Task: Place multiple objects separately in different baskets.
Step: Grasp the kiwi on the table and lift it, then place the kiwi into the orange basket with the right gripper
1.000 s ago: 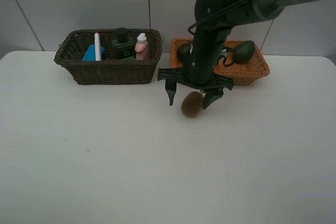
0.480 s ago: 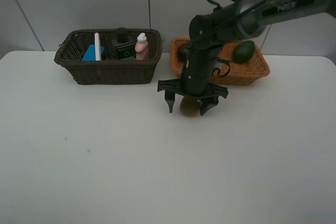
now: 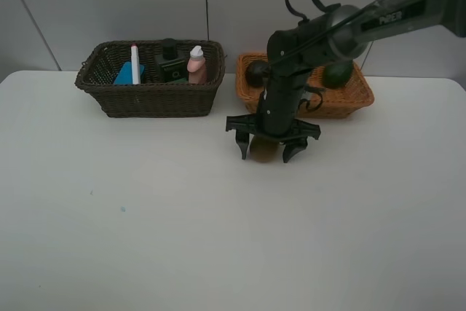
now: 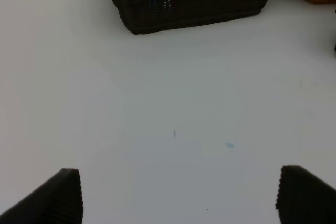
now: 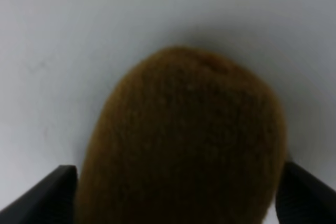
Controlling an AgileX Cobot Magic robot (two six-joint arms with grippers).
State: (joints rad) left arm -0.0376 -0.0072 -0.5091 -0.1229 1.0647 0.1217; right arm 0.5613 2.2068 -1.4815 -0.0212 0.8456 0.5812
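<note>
1. Right gripper [image 3: 266,152] lowered with jaws spread wide around kiwi [image 3: 262,148] on table [image 3: 145,216], not clamped.
2. Tan basket [image 3: 349,100] at kiwi's one o'clock.
3. Left gripper [image 4: 178,198] spread open, empty, above table.

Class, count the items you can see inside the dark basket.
4: a blue eraser and white marker at the left, a dark bottle in the middle, a pink bottle at the right. Others may be hidden.
</note>
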